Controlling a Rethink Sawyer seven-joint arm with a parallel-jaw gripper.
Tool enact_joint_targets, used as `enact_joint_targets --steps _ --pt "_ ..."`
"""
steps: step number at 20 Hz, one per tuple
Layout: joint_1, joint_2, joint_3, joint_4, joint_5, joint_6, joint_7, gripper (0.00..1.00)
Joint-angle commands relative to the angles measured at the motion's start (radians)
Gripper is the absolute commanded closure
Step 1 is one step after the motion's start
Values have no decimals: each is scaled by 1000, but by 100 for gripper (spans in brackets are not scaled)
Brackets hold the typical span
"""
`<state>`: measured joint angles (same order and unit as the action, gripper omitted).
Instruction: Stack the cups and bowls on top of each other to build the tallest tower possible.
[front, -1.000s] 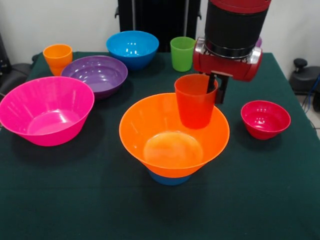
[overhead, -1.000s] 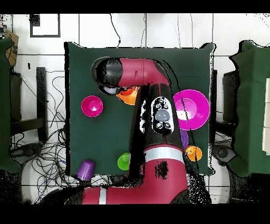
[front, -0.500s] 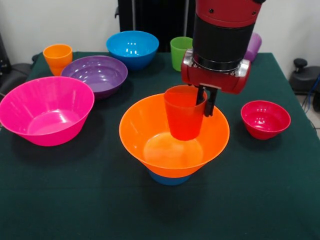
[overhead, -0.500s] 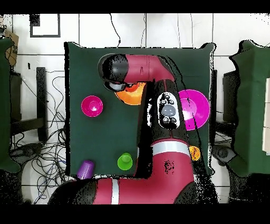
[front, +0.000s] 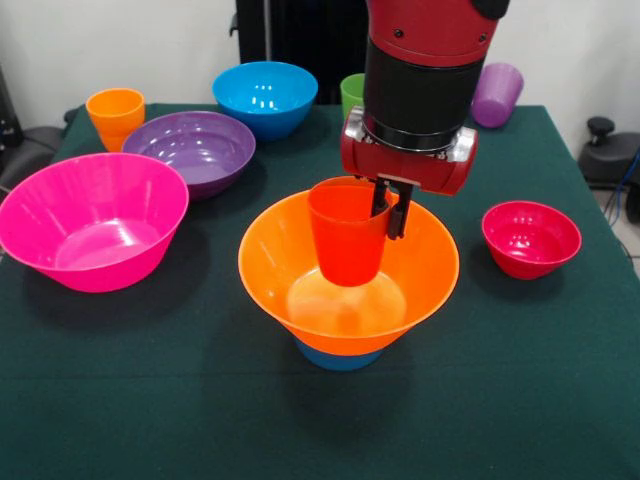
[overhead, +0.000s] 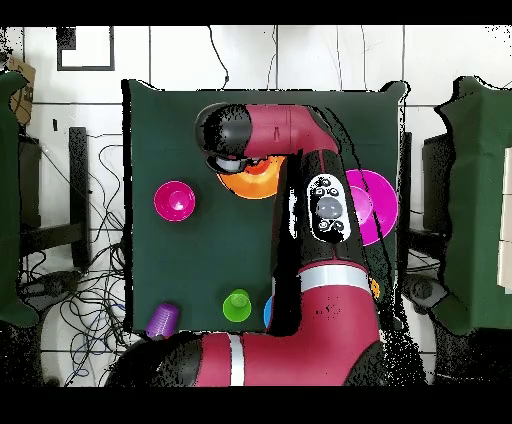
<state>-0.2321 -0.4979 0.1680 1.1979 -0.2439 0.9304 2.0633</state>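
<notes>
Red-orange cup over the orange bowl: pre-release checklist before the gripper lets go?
1. Grip: gripper shut on red-orange cup rim: ok.
2. Cup upright, mouth up: ok.
3. Cup inside large orange bowl rim: ok.
4. Cup bottom seated on bowl floor: cannot tell.
5. Orange bowl on small light-blue bowl: ok.
6. Small red bowl apart from the stack: ok.

In the front view, the wide bowl (front: 348, 275) sits on a smaller bowl (front: 338, 357) at the table's (front: 150, 400) middle, and a cup (front: 346, 233) hangs inside it, pinched by the gripper (front: 388, 212). Left sits another big bowl (front: 92, 220), right a little bowl (front: 530, 238). Behind stand two bowls (front: 191, 147) and three cups (front: 115, 114).
</notes>
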Motion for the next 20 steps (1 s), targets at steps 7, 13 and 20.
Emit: enact_joint_targets --steps 7,13,20 --pt "-25 18 135 9 -102 37 -293 100" --pt "-10 26 143 5 -105 34 -245 100" --pt "-22 28 145 9 -113 28 -249 100"
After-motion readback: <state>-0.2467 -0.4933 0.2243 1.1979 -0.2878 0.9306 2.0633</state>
